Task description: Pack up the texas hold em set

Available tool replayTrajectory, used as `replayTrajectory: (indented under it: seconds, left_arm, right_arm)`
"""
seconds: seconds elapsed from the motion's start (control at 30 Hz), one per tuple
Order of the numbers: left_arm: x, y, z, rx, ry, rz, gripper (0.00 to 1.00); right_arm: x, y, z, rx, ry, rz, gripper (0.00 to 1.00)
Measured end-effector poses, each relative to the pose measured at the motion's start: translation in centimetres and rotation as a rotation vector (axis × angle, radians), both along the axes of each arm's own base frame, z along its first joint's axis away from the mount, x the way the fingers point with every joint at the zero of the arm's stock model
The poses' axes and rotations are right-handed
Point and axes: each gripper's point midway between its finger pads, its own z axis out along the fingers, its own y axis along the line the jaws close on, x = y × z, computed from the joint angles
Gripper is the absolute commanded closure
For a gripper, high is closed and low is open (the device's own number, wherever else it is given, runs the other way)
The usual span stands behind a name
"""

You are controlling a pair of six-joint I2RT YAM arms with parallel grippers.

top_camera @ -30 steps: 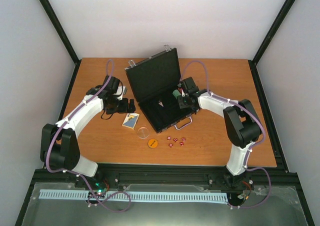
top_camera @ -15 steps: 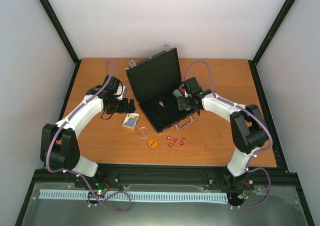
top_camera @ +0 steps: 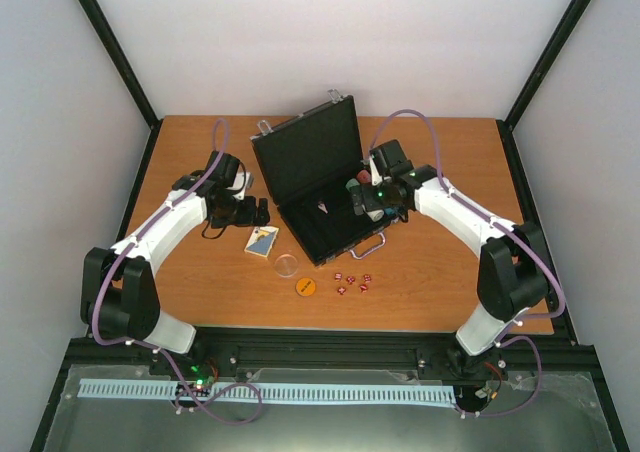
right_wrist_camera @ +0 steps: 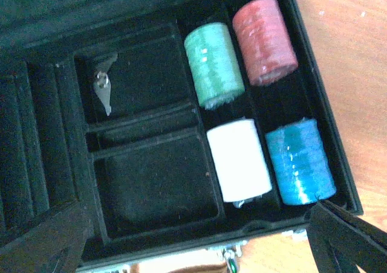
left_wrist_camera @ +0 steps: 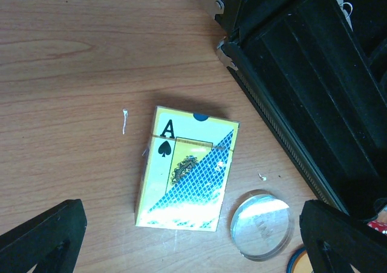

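The black briefcase [top_camera: 305, 157] stands open at mid-table. In the right wrist view, green [right_wrist_camera: 214, 64], red [right_wrist_camera: 264, 40], white [right_wrist_camera: 238, 159] and blue [right_wrist_camera: 299, 161] chip stacks lie in slots at its right side. My right gripper [top_camera: 365, 204] [right_wrist_camera: 196, 228] hovers open above the case's tray with nothing between its fingers. On the table in front lie the blue-white card box [top_camera: 262, 241] [left_wrist_camera: 186, 169], clear disc [top_camera: 286, 265] [left_wrist_camera: 262, 224], orange disc [top_camera: 306, 287] and red dice [top_camera: 352, 282]. My left gripper [top_camera: 262, 212] [left_wrist_camera: 193, 231] hangs open over the card box, apart from it.
A small metal key [right_wrist_camera: 104, 86] lies in an upper compartment of the case [right_wrist_camera: 181, 246]. The case's corner and left wall [left_wrist_camera: 314, 92] stand just right of the card box. Black frame posts edge the wooden table [top_camera: 450, 262].
My right gripper has opened wide and shifted back over the case's right side, leaving the chip stacks in their slots. The left arm has not moved.
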Motion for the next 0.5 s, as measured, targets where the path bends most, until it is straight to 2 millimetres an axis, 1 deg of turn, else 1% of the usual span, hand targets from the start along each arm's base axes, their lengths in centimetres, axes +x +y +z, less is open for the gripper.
replayTrajectory:
  seconds: [0.1, 0.17, 0.27, 0.4, 0.5]
  left_arm:
    - [-0.1, 0.0, 0.0, 0.002, 0.002, 0.000, 0.00]
    - [-0.2, 0.1, 0.2, 0.001, -0.001, 0.001, 0.00]
    - [-0.3, 0.1, 0.7, -0.002, -0.014, 0.002, 0.00]
    - [-1.2, 0.3, 0.9, -0.011, -0.018, 0.011, 0.00]
    - [-1.9, 0.4, 0.4, -0.011, 0.009, 0.019, 0.01]
  right_arm:
    - [-1.0, -0.3, -0.5, -0.014, 0.044, 0.009, 0.00]
    - [-1.6, -0.4, -0.5, -0.018, 0.062, 0.018, 0.00]
    - [-2.4, -0.5, -0.4, -0.027, 0.079, 0.035, 0.04]
    - [-4.0, 0.3, -0.6, -0.047, 0.099, 0.076, 0.06]
    - [-5.8, 0.9, -1.5, -0.066, 0.133, 0.111, 0.07]
